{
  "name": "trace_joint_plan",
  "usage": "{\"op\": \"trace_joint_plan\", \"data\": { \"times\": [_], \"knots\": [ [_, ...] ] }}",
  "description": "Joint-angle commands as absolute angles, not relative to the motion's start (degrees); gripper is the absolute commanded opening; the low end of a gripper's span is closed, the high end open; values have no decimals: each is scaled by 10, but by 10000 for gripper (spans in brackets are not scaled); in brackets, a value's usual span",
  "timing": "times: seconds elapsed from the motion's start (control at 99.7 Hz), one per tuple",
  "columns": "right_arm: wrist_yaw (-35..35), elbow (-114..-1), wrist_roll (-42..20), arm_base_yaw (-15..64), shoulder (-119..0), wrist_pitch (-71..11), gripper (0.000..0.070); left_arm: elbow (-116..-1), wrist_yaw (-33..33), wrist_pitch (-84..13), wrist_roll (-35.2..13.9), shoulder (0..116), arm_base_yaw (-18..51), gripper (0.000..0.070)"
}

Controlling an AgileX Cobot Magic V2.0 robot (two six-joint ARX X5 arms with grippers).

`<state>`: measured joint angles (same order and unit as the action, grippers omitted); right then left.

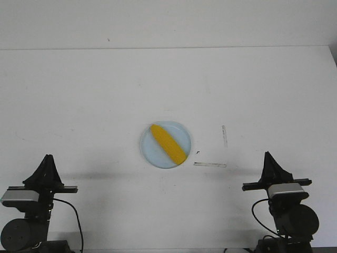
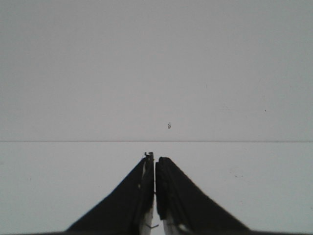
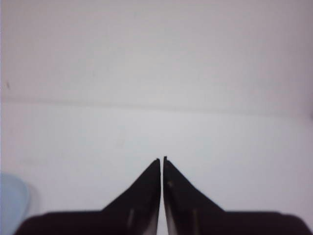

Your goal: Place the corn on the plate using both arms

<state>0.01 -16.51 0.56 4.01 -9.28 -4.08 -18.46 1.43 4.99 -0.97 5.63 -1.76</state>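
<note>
The plate [image 1: 166, 144] sits near the middle of the white table [image 1: 95, 100], and the corn [image 1: 167, 143] lies in it on a diagonal, one end near the far left rim and the other at the near right rim. Nothing else is in the plate. The left gripper [image 1: 48, 158] and right gripper [image 1: 268, 155] sit at the near corners, well apart from the plate, fingers pressed together and holding nothing. A pale blue edge of the plate [image 3: 11, 203] shows in the right wrist view.

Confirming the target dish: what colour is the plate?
Pale blue plate, clearest in the front view.
</note>
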Motion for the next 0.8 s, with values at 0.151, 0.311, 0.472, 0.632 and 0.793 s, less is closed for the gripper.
{"op": "trace_joint_plan", "data": {
  "times": [0.151,0.311,0.472,0.632,0.793],
  "knots": [
    [0,-168,-1,40,-38,-34,12,-188,13,56,-6,55,-19,4],
    [0,-168,-1,40,-30,-28,12,-188,13,56,-6,55,-19,4],
    [0,-168,-1,40,-30,-28,12,-188,13,56,-6,55,-19,4],
    [0,-168,-1,40,-30,-28,12,-188,13,56,-6,55,-19,4],
    [0,-168,-1,40,-30,-28,12,-188,13,56,-6,55,-19,4]
  ]
}}
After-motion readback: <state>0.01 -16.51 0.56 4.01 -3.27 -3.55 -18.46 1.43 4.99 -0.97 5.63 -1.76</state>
